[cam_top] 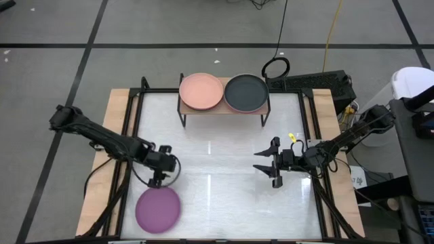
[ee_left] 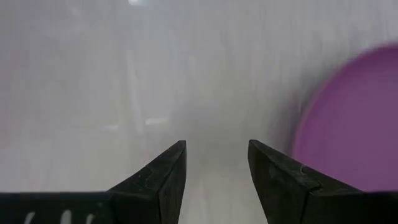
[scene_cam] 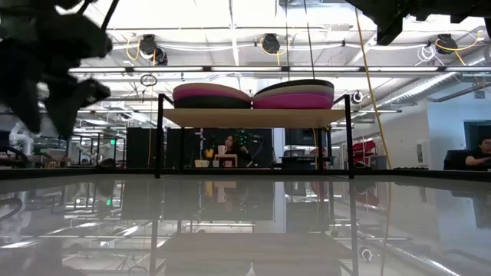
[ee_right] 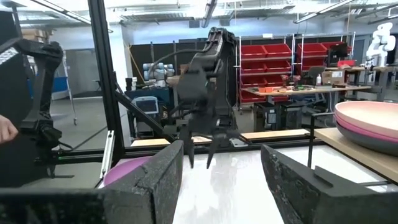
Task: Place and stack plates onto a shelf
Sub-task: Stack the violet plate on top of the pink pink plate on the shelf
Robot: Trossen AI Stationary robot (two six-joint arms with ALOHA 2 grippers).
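One purple plate (cam_top: 157, 209) lies flat on the white table near its near left corner; it also shows in the left wrist view (ee_left: 354, 118) and the right wrist view (ee_right: 127, 169). The shelf (cam_top: 224, 108) stands at the far middle and bears two stacks: one with a peach plate (cam_top: 201, 91) on top, one with a black plate (cam_top: 245, 93) on top. From the side the left stack (scene_cam: 211, 96) and the right stack (scene_cam: 295, 93) show several plates. My left gripper (cam_top: 157, 179) is open and points down just beyond the purple plate's far rim (ee_left: 216, 174). My right gripper (cam_top: 268, 163) is open and empty at mid-right (ee_right: 221, 180).
Black frame rails (cam_top: 132, 135) run along the table's left and right sides. A yellow tag (cam_top: 293, 137) lies near my right arm. Bare white tabletop (cam_top: 217, 156) stretches between the grippers and the shelf. A person's hand (ee_right: 5, 130) shows beyond the table's near side.
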